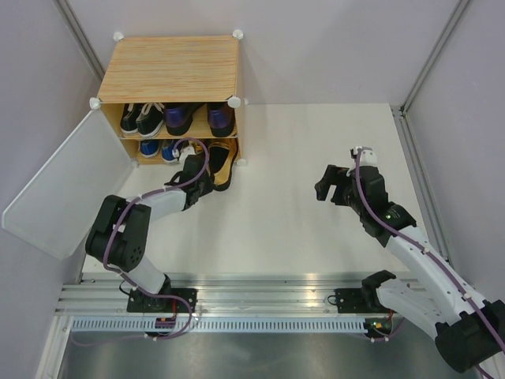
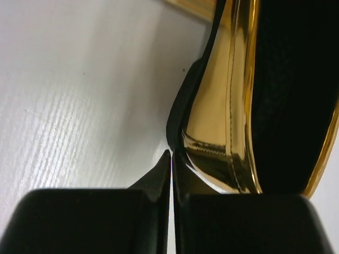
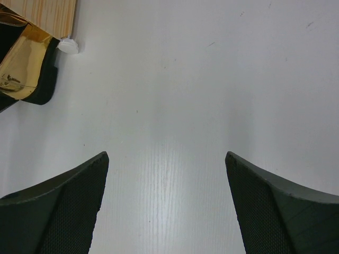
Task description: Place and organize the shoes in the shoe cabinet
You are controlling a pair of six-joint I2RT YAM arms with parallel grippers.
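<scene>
In the top view the left gripper's (image 1: 199, 178) tips are lost against the shiny gold flat shoe (image 1: 223, 162), so contact there cannot be judged. The blue sneakers with white laces (image 1: 150, 148) show only as slivers under the middle shelf of the light wood-grain cabinet (image 1: 170, 67), partly behind the arm's purple cable (image 1: 207, 156). The left wrist view crops the gold shoe at its top and right edges and blurs it. The right wrist view cuts the shoe off at the left edge and shows just one cabinet corner.
</scene>
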